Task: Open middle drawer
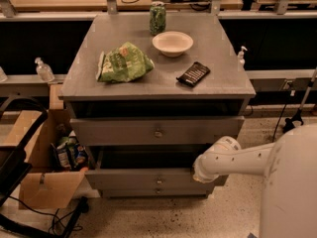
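- The middle drawer, a grey wooden drawer with a wide flat front, sits in the lower centre of the frame. Its long axis runs left to right, and its small round knob is at mid-front.
- The gripper, at the tip of the white robot arm reaching in from the lower right, is at the right end of that front. The knob therefore lies to its left along the front. Whether it is gripping anything cannot be told.
- A dark gap shows above the middle drawer's front, so it looks at least partly pulled out.
- There are three drawers: the upper grey drawer, the middle one, and the lowest grey drawer, of which only a thin strip shows. Each has one knob.
- On the grey cabinet top there is one each of:
  - green can
  - white bowl
  - green crinkled bag
  - dark flat packet
- There is one arm.
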Available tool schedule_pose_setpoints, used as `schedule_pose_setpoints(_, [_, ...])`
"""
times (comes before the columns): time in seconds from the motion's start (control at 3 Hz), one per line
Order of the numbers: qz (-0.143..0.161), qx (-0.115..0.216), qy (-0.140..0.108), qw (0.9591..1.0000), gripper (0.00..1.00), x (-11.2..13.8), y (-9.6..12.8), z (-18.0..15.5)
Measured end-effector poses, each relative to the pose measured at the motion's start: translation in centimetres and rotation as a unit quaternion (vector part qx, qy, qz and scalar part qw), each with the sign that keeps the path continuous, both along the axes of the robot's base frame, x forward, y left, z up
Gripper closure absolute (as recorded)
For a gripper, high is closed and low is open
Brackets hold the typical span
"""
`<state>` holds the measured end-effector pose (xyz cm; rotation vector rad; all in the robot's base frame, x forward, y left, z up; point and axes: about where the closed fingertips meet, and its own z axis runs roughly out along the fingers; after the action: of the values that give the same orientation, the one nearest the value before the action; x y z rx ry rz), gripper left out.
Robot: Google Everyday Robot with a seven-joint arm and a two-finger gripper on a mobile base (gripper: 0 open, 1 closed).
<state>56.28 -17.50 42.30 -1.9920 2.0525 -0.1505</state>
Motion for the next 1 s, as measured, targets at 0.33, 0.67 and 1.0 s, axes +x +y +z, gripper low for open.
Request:
schedule_pose_setpoints(0.33, [-0.010, 0.004, 0.015, 0.9998, 1.00, -1.7, 0.0, -0.3])
schedule_pose_setpoints(0.67, [-0.010, 0.004, 0.015, 0.9998, 1.00, -1.7, 0.0, 0.2])
schedule_pose_setpoints(1.0, [-0.016, 0.002, 0.029, 0.9995, 1.00, -3.3, 0.0, 0.5])
